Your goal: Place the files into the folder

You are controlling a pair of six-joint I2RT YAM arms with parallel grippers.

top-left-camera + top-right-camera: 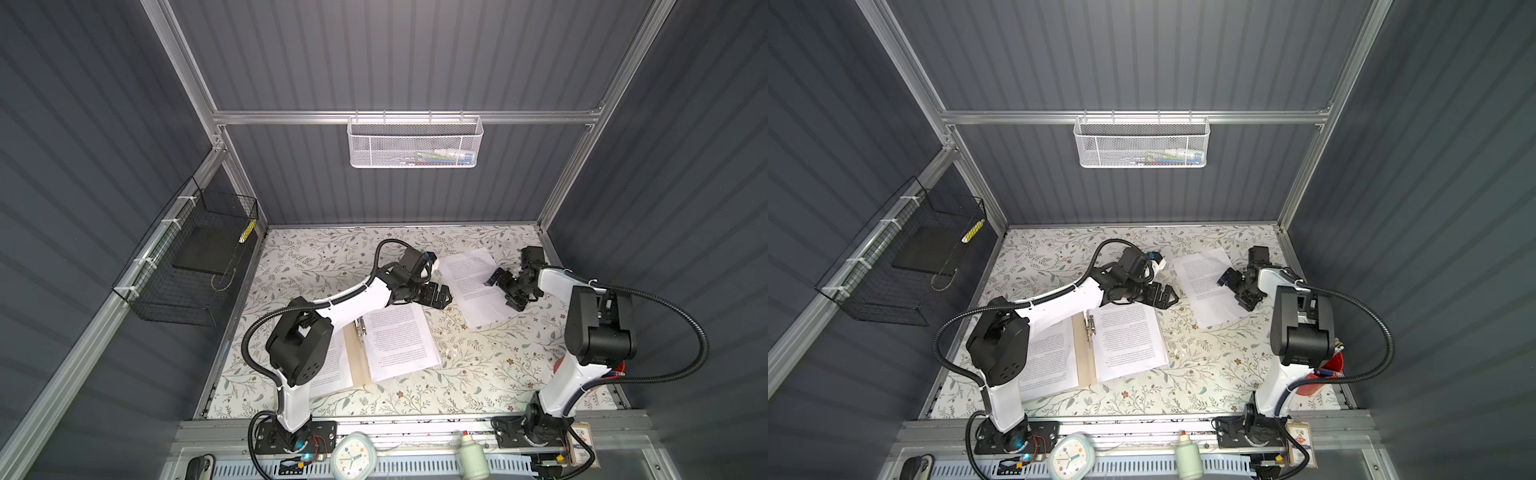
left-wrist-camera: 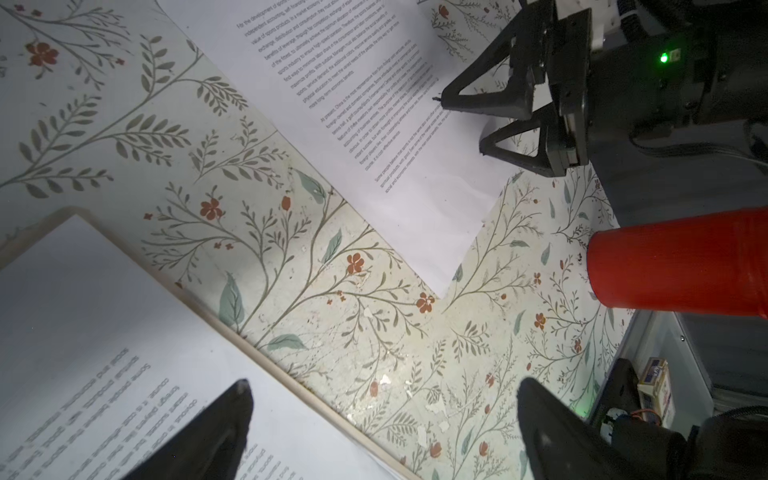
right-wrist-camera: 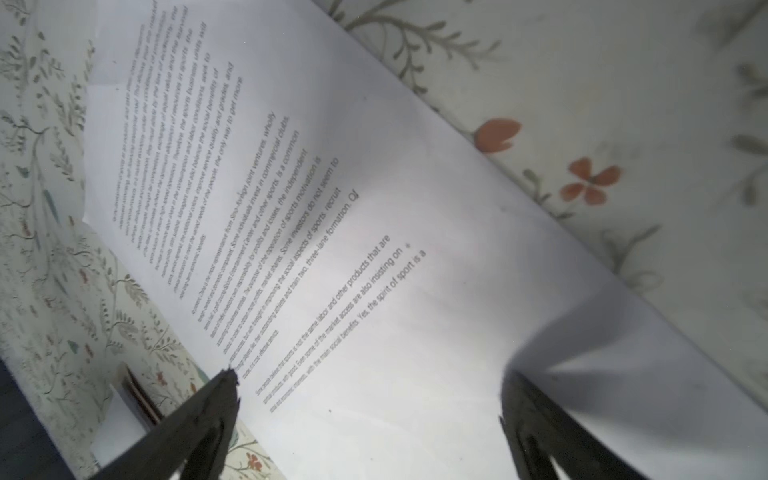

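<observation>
Right gripper (image 1: 503,292), jaws wide open over the loose printed sheet (image 1: 465,286), should probably pinch one edge gently and drag it flat toward the open folder (image 1: 358,361).

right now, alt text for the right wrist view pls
A white printed sheet lies on the floral table, filling most of the frame. The open right hand is poised over it, dark fingers spread wide and holding nothing.

Twin top views overhead, wrist views close, sharing the loose sheet (image 2: 415,199)
</observation>
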